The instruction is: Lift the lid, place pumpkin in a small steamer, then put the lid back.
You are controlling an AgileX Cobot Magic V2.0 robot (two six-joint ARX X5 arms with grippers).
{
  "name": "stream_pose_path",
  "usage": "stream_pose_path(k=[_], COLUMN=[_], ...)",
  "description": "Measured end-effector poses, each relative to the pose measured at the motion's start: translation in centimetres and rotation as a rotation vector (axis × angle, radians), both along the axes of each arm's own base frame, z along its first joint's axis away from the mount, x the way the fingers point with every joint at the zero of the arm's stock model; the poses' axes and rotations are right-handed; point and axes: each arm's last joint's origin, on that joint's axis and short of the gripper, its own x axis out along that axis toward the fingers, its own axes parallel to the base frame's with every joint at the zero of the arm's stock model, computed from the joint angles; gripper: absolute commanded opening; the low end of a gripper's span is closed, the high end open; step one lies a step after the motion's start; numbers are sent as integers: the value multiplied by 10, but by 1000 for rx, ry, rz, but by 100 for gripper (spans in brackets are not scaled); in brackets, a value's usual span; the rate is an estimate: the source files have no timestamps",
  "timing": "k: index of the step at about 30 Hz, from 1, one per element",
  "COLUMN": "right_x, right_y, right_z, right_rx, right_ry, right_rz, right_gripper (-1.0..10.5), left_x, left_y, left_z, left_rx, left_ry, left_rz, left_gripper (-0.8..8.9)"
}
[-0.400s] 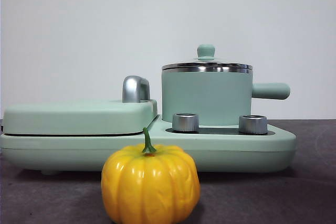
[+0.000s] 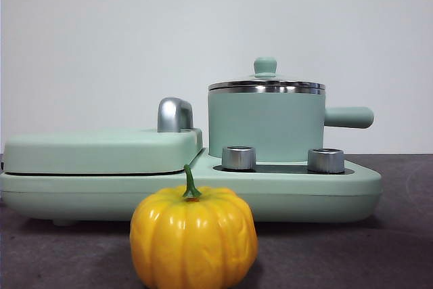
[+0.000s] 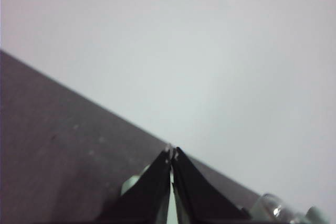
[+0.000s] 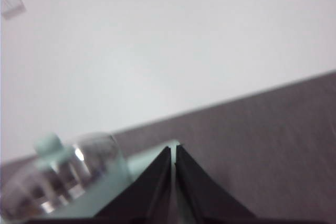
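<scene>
Lid [image 2: 266, 84] sits on the steamer [image 2: 266, 126]; pumpkin [image 2: 193, 236] sits on the table just in front. Left gripper [image 3: 171, 156] and right gripper [image 4: 174, 151] both closed, holding nothing.

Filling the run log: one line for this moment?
lid: on small steamer | pumpkin: on table, front | left claw: shut, empty | right claw: shut, empty

Open air above the lid [image 2: 266, 85] knob: top approach clear. Pumpkin [image 2: 193, 237] stands alone on the table [image 2: 379, 255] in front of the appliance base [image 2: 298, 194], free all round. Flat cover [image 2: 101, 151] and chrome hinge post [image 2: 174, 114] crowd the small steamer [image 2: 265, 125] on one side; its handle sticks out the other.
</scene>
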Motion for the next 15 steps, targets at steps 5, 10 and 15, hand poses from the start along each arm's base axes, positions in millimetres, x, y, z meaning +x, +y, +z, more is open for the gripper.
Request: stream_pose_path(k=[5,10,15], right_x=[-16,-32,-38], right_y=[0,0,0], right_z=[44,73,95], right_rx=[13,9,-54], right_ry=[-111,-9,103], right_rz=[38,55,71], right_gripper=[11,11,11], left_x=[-6,-13,-17], left_y=[0,-2,-3], left_z=[20,45,74], left_rx=[-4,-4,41], left_ry=[-66,-22,110], left_rz=[-10,-41,-77], left_gripper=[8,9,9])
